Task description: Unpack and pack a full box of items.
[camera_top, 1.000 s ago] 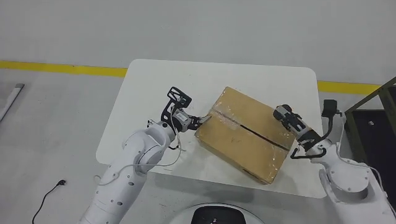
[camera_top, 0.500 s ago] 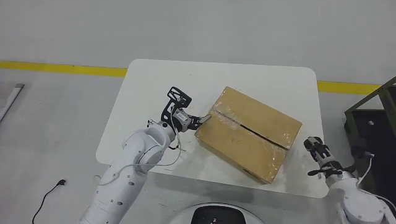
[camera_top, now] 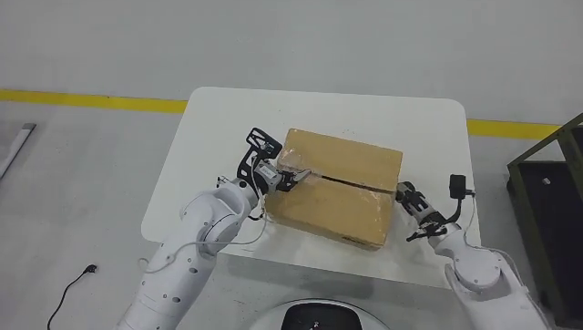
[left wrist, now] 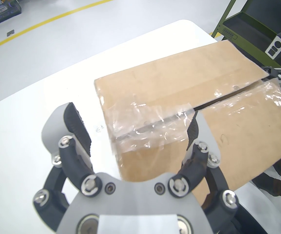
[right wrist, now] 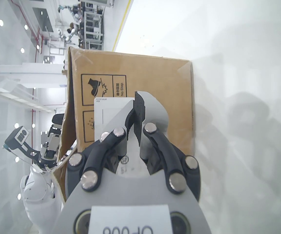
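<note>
1. One cardboard box point(camera_top: 337, 189), lying on the table;
2. One white table point(camera_top: 228, 120);
3. Two grippers: the left gripper point(camera_top: 291, 177) and the right gripper point(camera_top: 405, 193), one at each end of the box;
4. One white label point(right wrist: 111, 108) on the box's end;
5. One green rack point(camera_top: 551, 193) beside the table;
6. Two yellow floor lines point(camera_top: 91, 99);
7. One black cable point(camera_top: 73, 284) on the floor.

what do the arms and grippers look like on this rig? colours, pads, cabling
The left arm and right arm have glossy white shells and black wrist sections, with thin pale cables at the wrists. The left gripper and right gripper each have a silver-grey metal palm plate bearing a white label, black linkages with silver pins, and two silver fingers faced with ribbed black pads.
</note>
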Robot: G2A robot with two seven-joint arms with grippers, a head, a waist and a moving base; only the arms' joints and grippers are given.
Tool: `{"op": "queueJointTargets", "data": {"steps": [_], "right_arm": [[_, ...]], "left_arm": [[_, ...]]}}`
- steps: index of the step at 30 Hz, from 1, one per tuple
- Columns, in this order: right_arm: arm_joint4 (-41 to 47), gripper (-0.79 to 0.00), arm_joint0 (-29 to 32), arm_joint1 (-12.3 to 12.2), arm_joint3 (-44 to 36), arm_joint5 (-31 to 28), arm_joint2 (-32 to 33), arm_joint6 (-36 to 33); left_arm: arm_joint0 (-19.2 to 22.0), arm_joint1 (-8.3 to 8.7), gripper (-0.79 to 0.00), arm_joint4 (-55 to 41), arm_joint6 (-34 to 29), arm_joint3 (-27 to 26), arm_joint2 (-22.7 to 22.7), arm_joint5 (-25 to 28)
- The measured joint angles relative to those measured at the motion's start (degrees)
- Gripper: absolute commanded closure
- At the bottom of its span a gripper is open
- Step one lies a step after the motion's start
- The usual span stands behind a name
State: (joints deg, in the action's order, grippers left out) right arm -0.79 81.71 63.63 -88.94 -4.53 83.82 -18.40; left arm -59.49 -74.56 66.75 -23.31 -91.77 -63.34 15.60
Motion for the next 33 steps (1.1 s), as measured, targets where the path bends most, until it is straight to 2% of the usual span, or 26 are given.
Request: {"op": "queueJointTargets", "data": {"steps": [6, 10, 14, 18, 22, 26, 27, 28, 29, 31, 33], "right_arm": [[-2.9, 0.0, -5.5, 0.9, 5.4, -4.4, -4.5, 2.1], [-6.5, 0.0, -5.2, 0.9, 3.3, -6.1, -3.6, 6.0], [-12.9, 0.0, -2.3, 0.5, -3.8, -4.7, -0.5, 12.4], [-21.9, 0.0, 2.8, 0.2, -14.3, -0.4, 3.0, 18.5], [-28.7, 0.0, 7.9, 0.0, -23.3, 3.1, 6.2, 20.8], [-31.7, 0.0, 12.2, 0.0, -29.3, 5.9, 9.0, 20.7], [-32.4, -0.139, 13.1, 0.0, -30.3, 6.5, 9.5, 20.5], [-32.6, -0.234, 13.5, 0.0, -30.6, 6.8, 9.7, 20.3], [-32.7, -0.005, 13.7, 0.0, -30.7, 6.9, 9.7, 20.3], [-32.6, -0.041, 13.6, 0.0, -30.7, 6.9, 9.7, 20.2], [-32.6, -0.157, 13.6, 0.0, -30.7, 6.8, 9.7, 20.2]], "left_arm": [[0.0, 0.0, -0.785, 0.0, 0.0, 0.0, 0.0, 0.0], [-0.2, 0.03, -0.785, 0.2, 0.4, -0.4, -0.2, -0.2], [-1.0, 0.3, -0.785, 2.2, 0.6, -2.4, -1.4, -1.4], [-2.3, 0.78, -0.785, 6.2, -2.0, -5.2, -3.7, -4.9], [-4.7, 1.42, -0.785, 9.4, -5.3, -9.0, -7.1, -7.5], [-7.8, 2.03, -0.785, 11.1, -7.5, -13.0, -11.3, -9.8], [-8.8, 2.18, -0.785, 11.3, -7.9, -13.9, -12.5, -10.3], [-9.3, 2.24, -0.785, 11.4, -8.1, -14.4, -13.0, -10.5], [-9.5, 2.27, -0.784, 11.4, -8.2, -14.6, -13.2, -10.6], [-9.5, 2.27, -0.784, 11.4, -8.2, -14.6, -13.2, -10.5], [-9.5, 2.26, -0.784, 11.3, -8.2, -14.6, -13.1, -10.5]]}}
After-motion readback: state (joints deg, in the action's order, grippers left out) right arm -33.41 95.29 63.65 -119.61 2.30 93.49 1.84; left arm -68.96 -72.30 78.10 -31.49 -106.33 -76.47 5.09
